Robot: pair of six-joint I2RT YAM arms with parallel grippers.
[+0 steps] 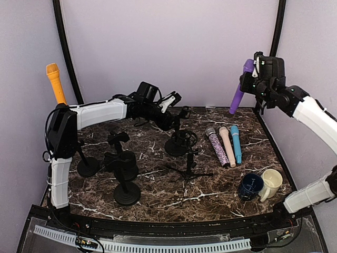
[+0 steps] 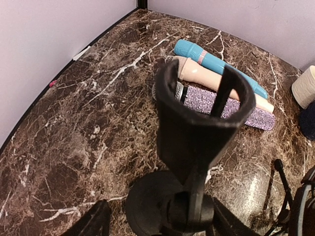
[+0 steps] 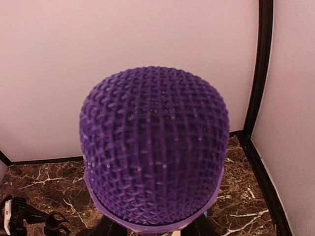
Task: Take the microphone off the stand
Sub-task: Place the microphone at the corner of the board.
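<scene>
Left tool (image 1: 172, 113) stood released, fingers (image 2: 93, 223) spread either side of the empty stand (image 2: 197, 113) on the bench (image 2: 74, 147) | right tool (image 1: 248, 79) was clenched on the purple microphone (image 1: 237, 97), held high by the right rear corner, well apart from the stand.

Several stands (image 1: 126, 174) crowd the left half of the desk (image 1: 158, 203). Three microphones (image 1: 225, 145) lie side by side toward the far right corner, with two cups (image 1: 260, 184) in front of them by the right edge. Above that corner, the right end effector (image 1: 246, 83) holds a raised microphone (image 1: 238, 97).
</scene>
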